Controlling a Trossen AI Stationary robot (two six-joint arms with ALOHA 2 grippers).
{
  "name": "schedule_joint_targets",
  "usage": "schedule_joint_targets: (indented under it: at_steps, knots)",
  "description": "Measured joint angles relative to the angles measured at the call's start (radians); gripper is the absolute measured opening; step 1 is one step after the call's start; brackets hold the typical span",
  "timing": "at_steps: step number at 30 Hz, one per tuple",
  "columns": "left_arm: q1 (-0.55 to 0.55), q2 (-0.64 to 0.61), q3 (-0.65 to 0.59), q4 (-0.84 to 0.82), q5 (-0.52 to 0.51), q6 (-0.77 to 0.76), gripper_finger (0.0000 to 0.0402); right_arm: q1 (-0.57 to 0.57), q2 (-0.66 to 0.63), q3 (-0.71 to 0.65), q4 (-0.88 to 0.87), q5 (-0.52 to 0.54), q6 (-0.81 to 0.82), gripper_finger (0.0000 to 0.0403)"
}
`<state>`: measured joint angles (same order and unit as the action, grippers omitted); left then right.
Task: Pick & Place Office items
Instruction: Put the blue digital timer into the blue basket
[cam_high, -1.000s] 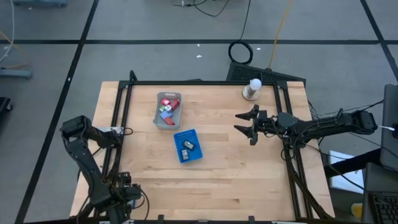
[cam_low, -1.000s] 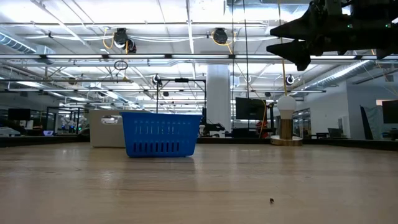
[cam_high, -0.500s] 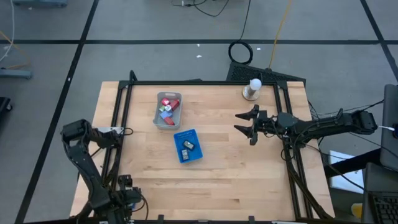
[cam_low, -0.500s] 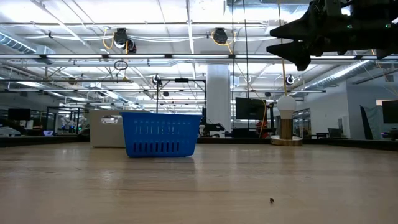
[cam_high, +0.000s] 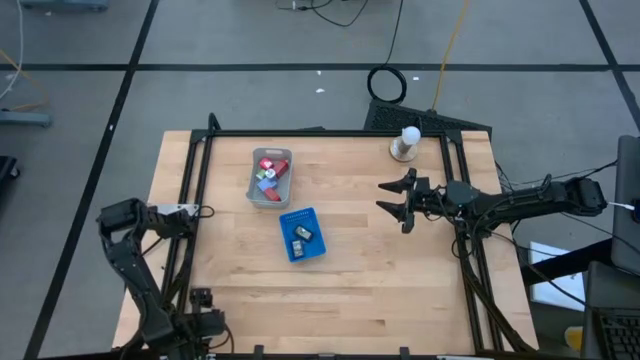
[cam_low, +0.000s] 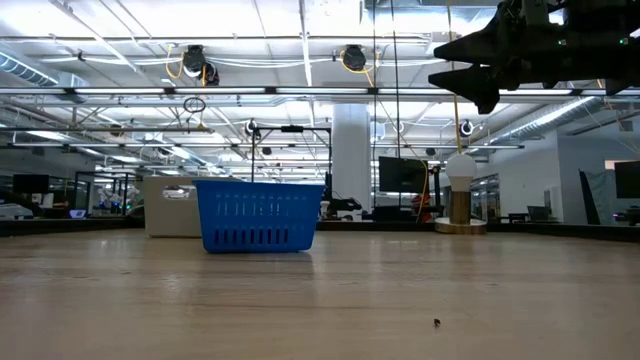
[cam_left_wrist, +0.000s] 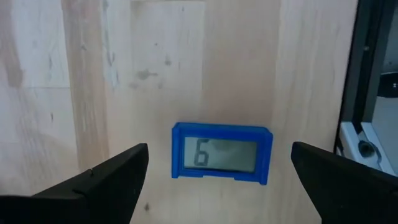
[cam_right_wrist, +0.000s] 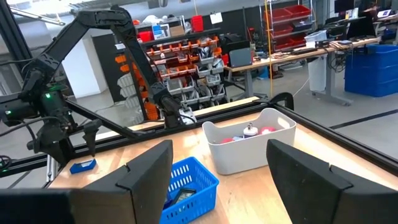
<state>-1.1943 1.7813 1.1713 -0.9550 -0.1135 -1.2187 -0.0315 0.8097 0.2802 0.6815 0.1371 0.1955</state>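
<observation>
My left gripper (cam_left_wrist: 217, 180) hangs with fingers spread wide above a small blue rectangular plastic timer (cam_left_wrist: 221, 153) lying flat on the wooden surface (cam_left_wrist: 161, 68); I should descend square so both fingers straddle its short sides. Most small coloured office items (cam_high: 270, 172) sit in the grey rectangular tray (cam_high: 252, 180), and my right gripper (cam_high: 396, 201) waits, seemingly part-open

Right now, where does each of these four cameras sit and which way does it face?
High view: overhead, straight down on the table, both arms, grey tray, blue basket.
Low view: table height, level across; right gripper overhead, basket beyond.
Left wrist view: down past its open fingers at a small blue timer.
Right wrist view: across past its open fingers; basket, tray and left arm beyond.
High, low and right wrist views share the basket.
</observation>
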Motion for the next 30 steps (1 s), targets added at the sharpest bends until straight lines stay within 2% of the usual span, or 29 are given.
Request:
schedule_joint_targets:
  at_steps: [8, 15, 22, 30]
  knots:
    - [-0.018, 0.0, -0.017, 0.028, -0.021, -0.006, 0.0397, 0.0, 0.0, 0.0, 0.002, 0.0, -0.002, 0.0251]
    - [-0.02, 0.0, -0.105, 0.115, 0.033, -0.021, 0.0397, 0.0, 0.0, 0.0, 0.002, 0.0, -0.002, 0.0251]
    - [-0.02, -0.004, -0.143, 0.182, 0.049, -0.032, 0.0397, 0.0, 0.0, 0.0, 0.002, 0.0, -0.001, 0.0251]
    - [-0.032, -0.004, -0.148, 0.211, 0.002, -0.018, 0.0397, 0.0, 0.0, 0.0, 0.002, 0.0, -0.005, 0.0251]
